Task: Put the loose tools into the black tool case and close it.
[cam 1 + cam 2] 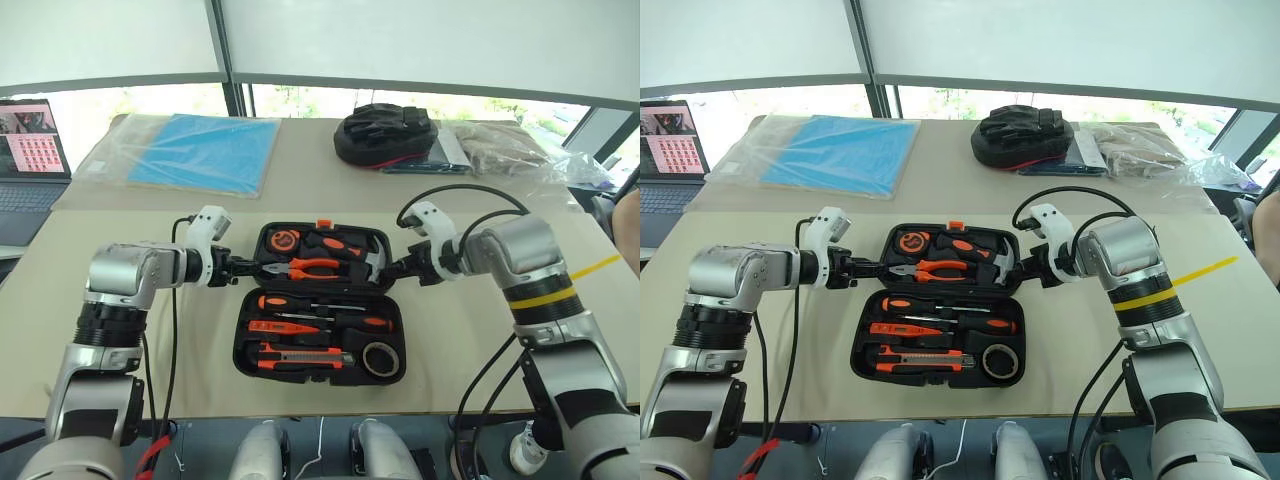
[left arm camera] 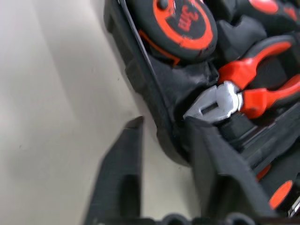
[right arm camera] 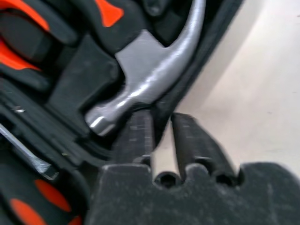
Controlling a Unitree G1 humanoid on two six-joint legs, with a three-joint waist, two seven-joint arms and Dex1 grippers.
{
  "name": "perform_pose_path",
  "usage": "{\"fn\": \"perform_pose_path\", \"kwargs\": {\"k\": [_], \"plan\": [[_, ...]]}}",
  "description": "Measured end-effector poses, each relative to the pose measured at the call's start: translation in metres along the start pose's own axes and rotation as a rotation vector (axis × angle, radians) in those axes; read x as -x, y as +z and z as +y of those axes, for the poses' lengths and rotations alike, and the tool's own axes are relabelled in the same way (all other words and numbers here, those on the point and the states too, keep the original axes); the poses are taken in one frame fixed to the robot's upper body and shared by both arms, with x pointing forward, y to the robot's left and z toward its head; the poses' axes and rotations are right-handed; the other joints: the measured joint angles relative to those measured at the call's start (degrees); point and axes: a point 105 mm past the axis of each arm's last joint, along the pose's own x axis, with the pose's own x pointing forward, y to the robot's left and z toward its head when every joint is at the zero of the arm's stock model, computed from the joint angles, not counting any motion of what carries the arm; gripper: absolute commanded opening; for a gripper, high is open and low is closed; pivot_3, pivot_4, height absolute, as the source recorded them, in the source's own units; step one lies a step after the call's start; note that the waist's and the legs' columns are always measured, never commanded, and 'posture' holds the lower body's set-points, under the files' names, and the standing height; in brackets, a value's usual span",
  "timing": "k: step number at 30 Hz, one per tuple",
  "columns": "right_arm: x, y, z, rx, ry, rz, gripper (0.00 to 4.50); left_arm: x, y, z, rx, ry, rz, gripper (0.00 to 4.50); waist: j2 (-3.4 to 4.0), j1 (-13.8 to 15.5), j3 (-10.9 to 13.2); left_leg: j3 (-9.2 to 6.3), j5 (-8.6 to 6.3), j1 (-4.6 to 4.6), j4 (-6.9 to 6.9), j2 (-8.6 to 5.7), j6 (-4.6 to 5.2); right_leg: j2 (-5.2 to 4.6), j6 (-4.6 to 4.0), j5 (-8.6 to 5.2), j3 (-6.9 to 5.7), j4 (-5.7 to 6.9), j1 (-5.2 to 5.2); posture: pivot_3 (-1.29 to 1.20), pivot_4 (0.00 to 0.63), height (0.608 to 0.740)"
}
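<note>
Step in hand: the loading is judged done; the closing of the black tool case [image 1: 320, 300] is being set up.
Case: it lies open on the desk [image 1: 120, 330], near the front edge, with its lid half lying on the far side and its orange latch [image 1: 323, 224] at the far rim.
Loose tools: two screwdrivers [image 1: 320, 305], the tester screwdriver [image 1: 285, 326], the utility knife [image 1: 300, 357] and the tape roll [image 1: 377, 359] are seen seated in the slots of the near half.
Lid contents: a tape measure [image 1: 284, 241], pliers [image 1: 310, 267] and a hammer [image 1: 360, 255] are held in the far half.
Left end effector [image 1: 243, 267]: it is set at the left edge of the lid; in the left wrist view the rim of the case is straddled by the two fingers [image 2: 119, 183], narrowly parted, one outside on the desk side and one inside.
Right end effector [image 1: 392, 267]: it is set at the right edge of the lid; in the right wrist view the fingers [image 3: 138, 136] are drawn almost together, and the rim by the hammer head appears to be pinched between them.
Next move, as judged: both edges should be raised together, so that the lid is swung toward the near half without twist.
Care needed: the lid tools could slip from their slots as it tips; the latch will then need pressing home.
</note>
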Motion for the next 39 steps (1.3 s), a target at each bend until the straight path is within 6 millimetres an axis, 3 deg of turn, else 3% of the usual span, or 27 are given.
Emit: {"fn": "perform_pose_path", "kwargs": {"k": [4, 7, 13, 18, 22, 25, 26, 28, 29, 31, 33, 37, 39], "plan": [[0.000, 0.001, 0.001, -0.037, 0.022, -0.021, 0.00, 0.003, -0.002, 0.003, 0.057, -0.019, -0.052, 0.08, 0.02, -0.21, -0.03, -0.05, 0.01, -0.01, -0.01, 0.03, -0.01, 0.01, -0.01, 0.00, 0.00, 0.03, -0.03, 0.00, 0.150, 0.740], [-0.001, 0.004, 0.003, 0.036, 0.039, -0.110, 0.00, 0.008, -0.007, 0.007, 0.070, -0.035, -0.129, 0.08, 0.02, -0.63, -0.02, -0.08, 0.01, -0.08, -0.03, 0.04, -0.01, 0.01, -0.01, 0.00, 0.00, 0.02, -0.10, 0.00, 0.150, 0.740], [0.015, 0.009, 0.005, 0.423, 0.006, -0.360, 0.00, 0.021, -0.008, 0.001, -0.156, -0.071, -0.364, 0.08, 0.02, -0.49, 0.01, -0.06, 0.03, -0.92, 0.00, -0.02, -0.05, -0.05, 0.01, 0.04, 0.02, 0.02, -0.88, 0.00, 0.150, 0.740], [0.030, 0.000, 0.011, 0.844, -0.082, -0.499, 0.00, 0.031, -0.012, -0.007, -0.305, -0.078, -0.465, 0.08, 0.01, -0.08, 0.02, 0.02, 0.00, -0.93, 0.01, -0.01, 0.00, -0.05, 0.02, 0.03, 0.02, -0.06, -0.89, 0.00, 0.150, 0.740], [0.033, -0.018, 0.016, 1.012, -0.137, -0.608, 0.00, 0.047, -0.025, -0.016, -0.648, -0.061, -0.474, 0.08, 0.01, -0.08, 0.01, 0.08, 0.00, -0.75, -0.05, 0.04, 0.00, -0.01, -0.01, 0.01, 0.03, -0.09, -0.77, 0.00, 0.150, 0.740], [0.031, -0.033, 0.016, 1.095, -0.174, -0.651, 0.00, 0.052, -0.041, -0.020, -0.878, -0.042, -0.476, 0.08, 0.13, -0.05, -0.06, 0.26, -0.06, -0.01, -0.20, 0.09, 0.08, -0.05, 0.00, -0.03, 0.13, -0.25, -0.11, 0.00, 0.150, 0.740], [0.031, -0.036, 0.016, 1.114, -0.178, -0.656, 0.00, 0.051, -0.044, -0.020, -0.914, -0.037, -0.483, 0.74, 0.13, -0.06, -0.06, 0.27, -0.07, 0.15, -0.20, 0.15, 0.08, -0.05, 0.00, -0.05, 0.12, -0.29, 0.05, 0.00, 0.150, 0.740], [0.032, -0.044, 0.014, 1.128, -0.192, -0.670, 0.78, 0.050, -0.061, -0.015, -0.988, -0.031, -0.439, 1.32, 0.13, 0.01, -0.08, 0.29, -0.08, 0.21, -0.20, 0.18, 0.09, -0.07, 0.00, -0.11, 0.13, -0.30, 0.11, 0.00, 0.150, 0.740], [0.033, -0.053, 0.011, 1.136, -0.192, -0.650, 0.99, 0.049, -0.081, -0.007, -0.986, -0.032, -0.377, 1.71, 0.13, 0.10, -0.08, 0.37, -0.08, 0.22, -0.20, 0.19, 0.10, -0.08, 0.01, -0.12, 0.16, -0.29, 0.09, 0.00, 0.150, 0.740], [0.029, -0.075, -0.002, 1.119, -0.186, -0.557, 1.71, 0.050, -0.097, 0.000, -0.967, -0.030, -0.335, 2.47, 0.00, 0.57, 0.00, 0.37, -0.08, 0.08, -0.16, 0.21, 0.10, -0.07, 0.01, -0.13, 0.06, -0.28, 0.00, 0.00, 0.150, 0.740], [0.025, -0.091, -0.005, 1.105, -0.167, -0.518, 2.37, 0.056, -0.095, 0.005, -0.993, -0.017, -0.340, 3.12, -0.04, 0.69, 0.00, 0.36, -0.07, 0.05, -0.12, 0.28, 0.09, -0.07, -0.02, -0.12, 0.04, -0.23, -0.05, 0.00, 0.150, 0.740], [0.036, -0.102, -0.012, 1.097, -0.194, -0.501, 3.86, 0.070, -0.091, 0.023, -0.979, 0.041, -0.323, 4.49, 0.04, 0.31, -0.02, 0.44, -0.07, 0.17, -0.17, 0.33, 0.09, -0.02, -0.06, -0.14, 0.13, -0.19, -0.05, 0.00, 0.150, 0.740], [0.042, -0.103, -0.016, 1.088, -0.214, -0.500, 4.43, 0.073, -0.090, 0.029, -0.934, 0.061, -0.322, 4.50, 0.04, 0.20, -0.02, 0.44, -0.07, 0.18, -0.18, 0.33, 0.09, -0.02, -0.06, -0.15, 0.12, -0.18, -0.03, 0.00, 0.150, 0.740]]}}
